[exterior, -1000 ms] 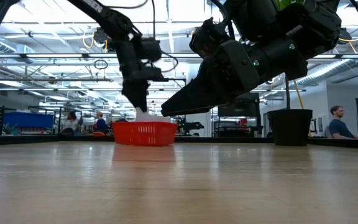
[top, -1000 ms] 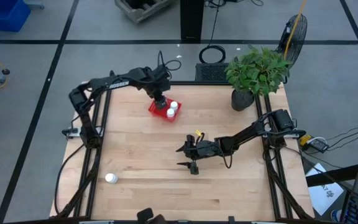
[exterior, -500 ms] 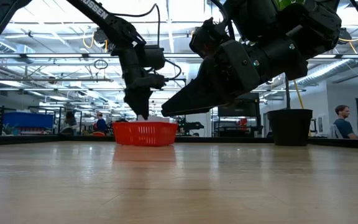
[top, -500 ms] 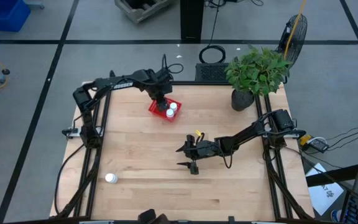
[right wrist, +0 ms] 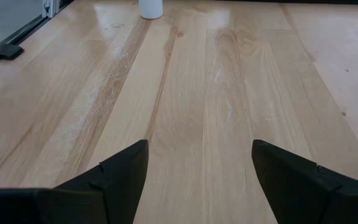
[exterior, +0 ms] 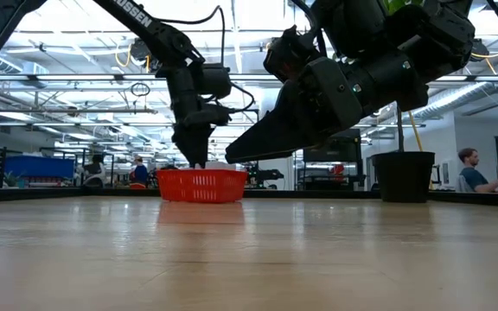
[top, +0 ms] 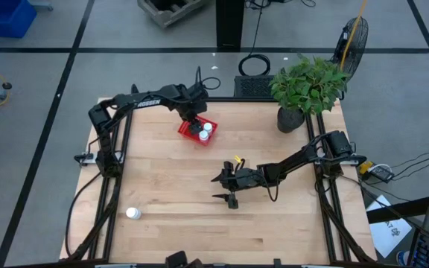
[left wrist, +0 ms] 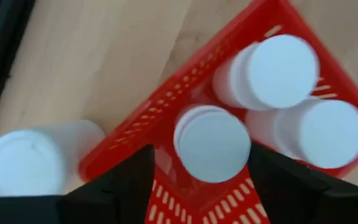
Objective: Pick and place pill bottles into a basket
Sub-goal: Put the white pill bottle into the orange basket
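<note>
Bottles of pills (left wrist: 211, 142), three standing in your red basket (left wrist: 166, 102), one beside it and one far off on the bench (top: 162, 186), look light, rigid and slick, so grip their sides below the cap; left hand (left wrist: 197, 186) hovers parted over the basket, right hand (right wrist: 197, 180) waits wide, empty.

"rossen" lettering on the left arm (top: 141, 102).

Leafy potted plant (top: 307, 93) at the wooden table's (top: 170, 190) far corner, fan (top: 351, 41) behind, blue bin (top: 4, 16) on floor.
</note>
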You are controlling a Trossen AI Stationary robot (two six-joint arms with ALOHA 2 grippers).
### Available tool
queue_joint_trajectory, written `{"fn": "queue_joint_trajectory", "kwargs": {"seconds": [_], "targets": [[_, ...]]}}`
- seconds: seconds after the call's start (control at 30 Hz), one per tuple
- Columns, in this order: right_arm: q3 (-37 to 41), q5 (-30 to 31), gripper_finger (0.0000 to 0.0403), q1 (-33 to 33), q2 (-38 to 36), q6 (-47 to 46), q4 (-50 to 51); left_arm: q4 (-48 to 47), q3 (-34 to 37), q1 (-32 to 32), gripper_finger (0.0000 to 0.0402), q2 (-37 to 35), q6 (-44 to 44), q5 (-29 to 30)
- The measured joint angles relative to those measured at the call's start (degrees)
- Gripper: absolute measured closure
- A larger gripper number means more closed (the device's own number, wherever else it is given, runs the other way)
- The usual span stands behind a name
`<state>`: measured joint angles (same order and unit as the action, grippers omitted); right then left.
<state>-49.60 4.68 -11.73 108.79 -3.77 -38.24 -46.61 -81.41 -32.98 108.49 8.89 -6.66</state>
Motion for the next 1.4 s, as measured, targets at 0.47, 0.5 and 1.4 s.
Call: {"fn": "queue_joint_trajectory", "kwargs": {"seconds": [0.47, 0.5, 1.4], "targets": [[0.0, -0.02, 0.0126, 0.0, 0.0, 0.0, 0.37, -2.54, -1.72, -0.47, 0.0131, -6.98, 2.82, 7.29], [0.0, -0.02, 0.0126, 0.0, 0.0, 0.0, 0.35, -2.52, -1.75, -1.11, 0.0131, -7.7, 2.9, 7.91], [0.0, -0.02, 0.0126, 0.44, 0.0, 1.52, 0.34, 3.61, -1.81, -14.51, 0.013, -7.5, -18.73, -0.65]]}}
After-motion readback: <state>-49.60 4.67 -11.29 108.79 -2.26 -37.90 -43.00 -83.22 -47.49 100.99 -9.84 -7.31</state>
